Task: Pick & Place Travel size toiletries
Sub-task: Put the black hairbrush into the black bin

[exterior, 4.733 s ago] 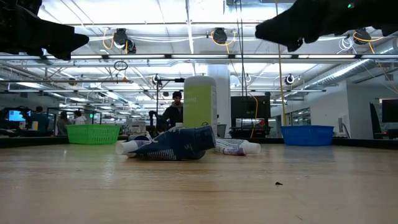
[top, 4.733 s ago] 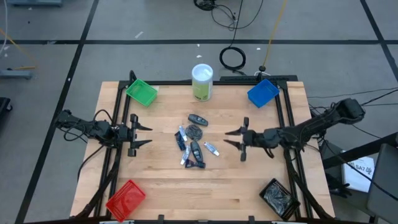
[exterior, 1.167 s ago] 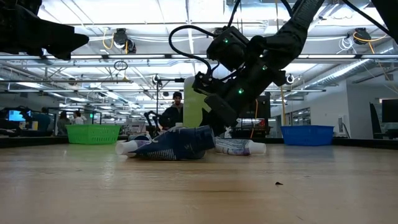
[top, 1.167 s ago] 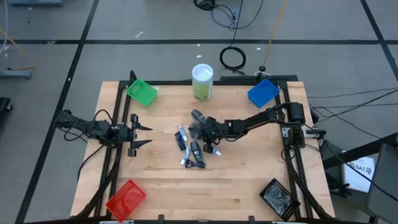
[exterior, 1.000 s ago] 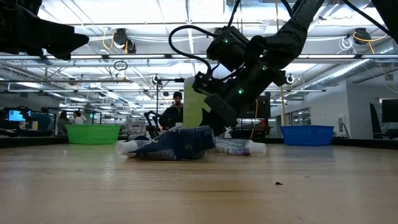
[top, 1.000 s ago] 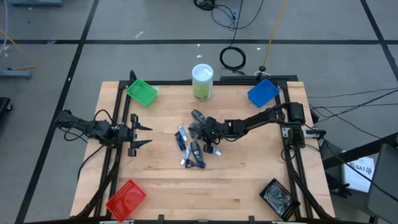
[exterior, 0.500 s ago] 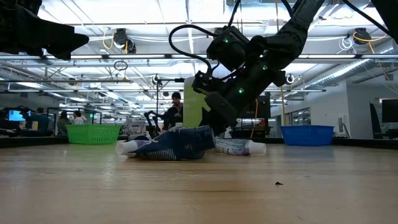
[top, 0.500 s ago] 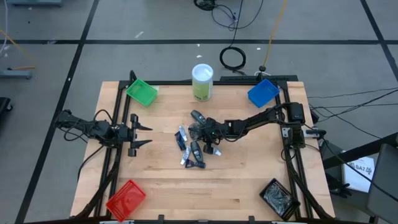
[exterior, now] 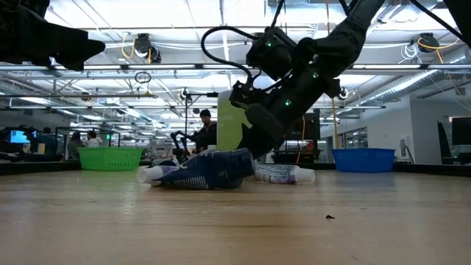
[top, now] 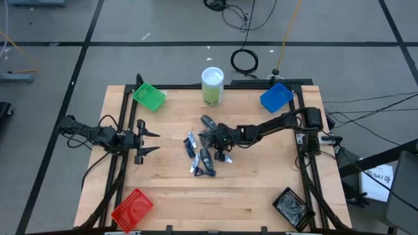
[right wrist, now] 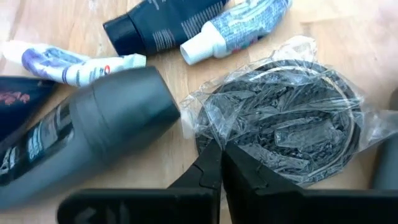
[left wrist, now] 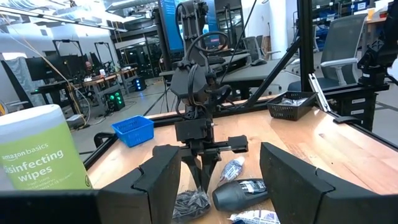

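Right jaws (right wrist: pixel 219 163) pressed together on the crinkled clear wrapper at the near edge of the round tin (right wrist: pixel 287 121), in the cluster of toiletries at mid-desk (top: pixel 261 189). A clean lift probably needs a straight upward pull, since thin film may slip or tear. Beside the jaws lies a smooth dark grey bottle (right wrist: pixel 87 134); beyond it, soft blue-and-white tubes (right wrist: pixel 239 28) with white caps. Left jaws (top: pixel 149 141) spread, waiting well apart from the cluster.
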You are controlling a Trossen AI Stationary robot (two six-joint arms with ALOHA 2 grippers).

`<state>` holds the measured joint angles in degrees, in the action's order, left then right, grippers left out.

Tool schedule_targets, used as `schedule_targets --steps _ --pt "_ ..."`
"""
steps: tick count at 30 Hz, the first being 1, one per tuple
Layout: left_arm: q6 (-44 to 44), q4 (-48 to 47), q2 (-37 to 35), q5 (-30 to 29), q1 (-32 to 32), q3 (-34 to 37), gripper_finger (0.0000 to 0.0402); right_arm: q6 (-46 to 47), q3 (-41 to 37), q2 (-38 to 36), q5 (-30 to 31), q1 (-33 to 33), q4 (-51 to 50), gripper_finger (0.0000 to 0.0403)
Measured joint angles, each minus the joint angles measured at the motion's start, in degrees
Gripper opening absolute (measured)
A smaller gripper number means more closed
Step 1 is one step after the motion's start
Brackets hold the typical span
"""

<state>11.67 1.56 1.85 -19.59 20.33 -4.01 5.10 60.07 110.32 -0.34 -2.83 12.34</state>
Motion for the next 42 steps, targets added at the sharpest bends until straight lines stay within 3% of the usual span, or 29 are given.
schedule_targets --steps 20,31,42 --pt "-0.1 0.0 0.0 0.0 0.0 0.0 0.0216 0.0 0.1 -0.5 -0.2 0.6 -1.6 0.0000" --pt "-0.1 0.0 0.0 0.0 0.0 0.0 0.0216 -0.9 0.2 -6.8 0.1 0.7 -5.1 0.0000" --pt "-0.1 0.0 0.0 0.0 0.0 0.0 0.0216 -0.8 0.1 -7.2 0.1 1.2 -5.5 0.0000"
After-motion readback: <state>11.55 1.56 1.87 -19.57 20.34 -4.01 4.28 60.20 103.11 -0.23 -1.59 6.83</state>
